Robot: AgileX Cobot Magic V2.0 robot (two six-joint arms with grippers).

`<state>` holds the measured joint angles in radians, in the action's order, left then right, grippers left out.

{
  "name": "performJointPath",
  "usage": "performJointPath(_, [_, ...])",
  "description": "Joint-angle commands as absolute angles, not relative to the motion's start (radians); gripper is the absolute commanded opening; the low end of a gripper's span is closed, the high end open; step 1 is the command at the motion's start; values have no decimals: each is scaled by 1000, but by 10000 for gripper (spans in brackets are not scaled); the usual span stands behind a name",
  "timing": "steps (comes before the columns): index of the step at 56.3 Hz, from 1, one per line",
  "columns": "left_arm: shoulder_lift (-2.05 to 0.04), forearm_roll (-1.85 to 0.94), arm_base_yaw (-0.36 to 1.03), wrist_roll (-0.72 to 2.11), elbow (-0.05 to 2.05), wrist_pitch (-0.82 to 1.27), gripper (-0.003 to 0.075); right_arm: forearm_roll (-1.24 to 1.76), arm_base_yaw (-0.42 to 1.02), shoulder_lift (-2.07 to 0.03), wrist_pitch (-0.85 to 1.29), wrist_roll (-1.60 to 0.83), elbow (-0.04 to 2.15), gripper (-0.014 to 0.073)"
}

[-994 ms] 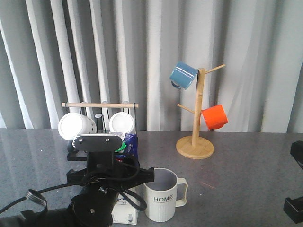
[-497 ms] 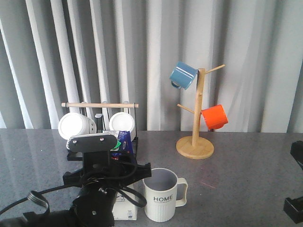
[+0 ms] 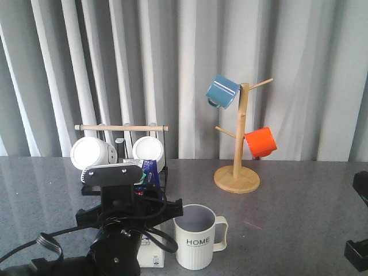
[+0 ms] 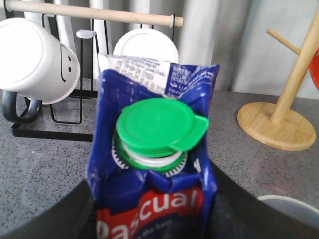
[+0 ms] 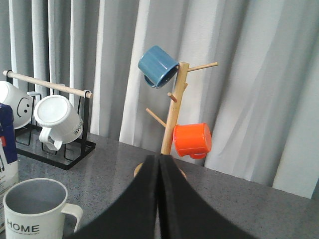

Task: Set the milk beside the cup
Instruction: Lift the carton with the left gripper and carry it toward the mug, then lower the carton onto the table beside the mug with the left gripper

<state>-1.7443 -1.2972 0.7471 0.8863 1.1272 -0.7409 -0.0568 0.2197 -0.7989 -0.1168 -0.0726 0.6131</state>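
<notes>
Fingers (image 4: 60,219) of the left gripper are flanking the milk (image 4: 154,164), apparently gripping it, though contact is hidden. Milk is standing on the table (image 3: 299,218) just beside the cup (image 3: 198,244), so placement looks nearly done; release and retreat are remaining. Right gripper (image 5: 159,199) fingers are pressed together, idling well apart from the cup.

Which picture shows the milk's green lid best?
The left wrist view: the green cap on the milk is big and clear there. In the front view the left arm hides most of it. The right wrist view shows only the carton's edge, no cap.
</notes>
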Motion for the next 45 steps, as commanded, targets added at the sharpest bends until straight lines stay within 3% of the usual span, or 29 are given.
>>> performJointPath(1, [-1699,-1222,751,878,1160,-785,73,-60,216,-791,-187,-80,639,-8])
performJointPath(45, [-1702,-1184,751,867,1160,-690,73,-60,216,-791,-187,-80,639,-8])
